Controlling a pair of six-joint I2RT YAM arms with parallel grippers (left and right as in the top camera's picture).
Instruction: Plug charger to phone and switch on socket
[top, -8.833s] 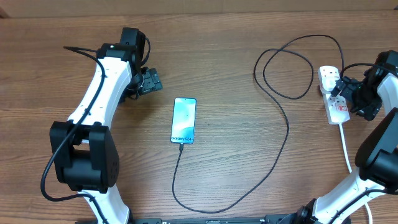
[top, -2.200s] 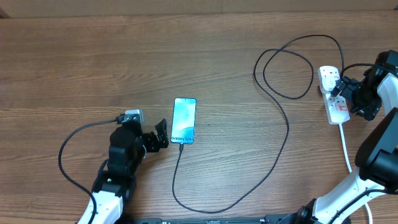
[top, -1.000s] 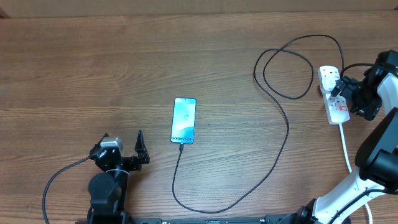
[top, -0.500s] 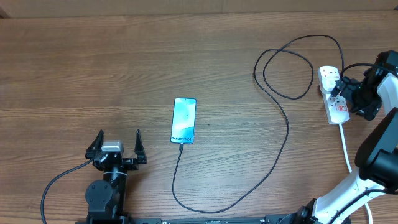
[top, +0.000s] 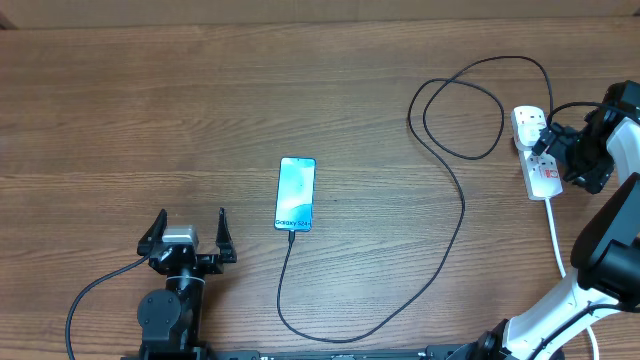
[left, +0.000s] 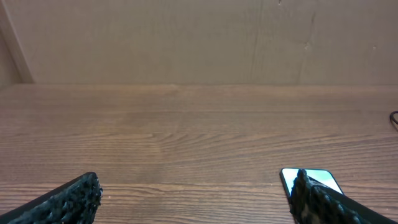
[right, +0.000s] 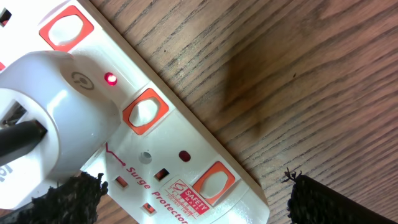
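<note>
Left gripper (top: 190, 216) spread wide, empty; phone (top: 296, 193) just right, bare table (top: 150, 90) ahead. Right gripper (right: 186, 196) splayed, empty, over socket (top: 543, 178) near table edge. Cable (top: 463, 205) loops between.

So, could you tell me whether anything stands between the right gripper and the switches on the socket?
Nothing visible does. In the right wrist view the right gripper holds its fingers open on either side of the socket, with only bare strip between them. The white plug sits beside the middle switch, not over it.
</note>
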